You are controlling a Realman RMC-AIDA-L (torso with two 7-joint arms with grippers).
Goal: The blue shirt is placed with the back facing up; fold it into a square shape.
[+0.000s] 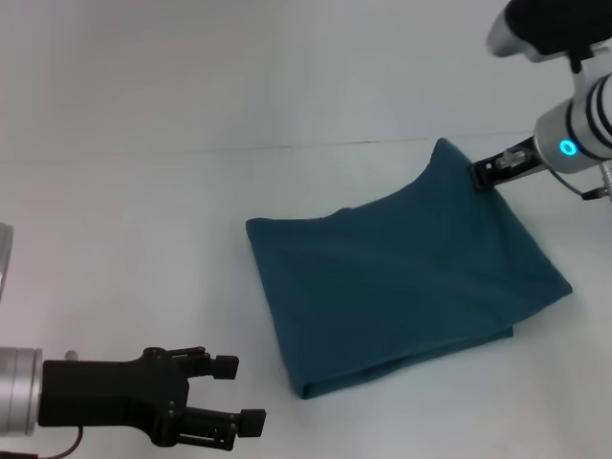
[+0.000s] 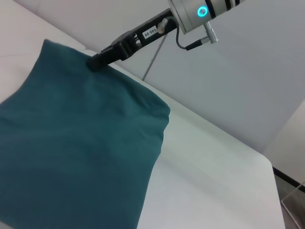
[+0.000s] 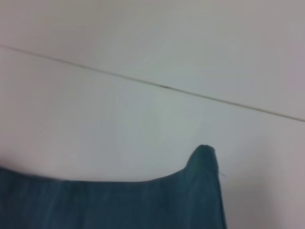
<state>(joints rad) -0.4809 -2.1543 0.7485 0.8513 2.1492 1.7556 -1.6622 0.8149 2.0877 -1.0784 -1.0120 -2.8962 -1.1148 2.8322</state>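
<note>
Right gripper [image 1: 475,174] clamped on blue shirt [image 1: 402,287] far corner — left gripper [image 1: 239,394] apart, parked nr front.

A plain white worktop [image 1: 143,239] is backed by a pale, unmarked wall [image 1: 239,67]. A thin seam is seen where they meet. Soft, even light is cast throughout.

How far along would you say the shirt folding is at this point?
Mostly done, it seems: the blue shirt already lies as a compact, layered, roughly square bundle on the table. In hand: the right gripper pinches its raised far corner. Left: laying that corner flat and letting go. The left gripper waits open, near the front edge.
</note>
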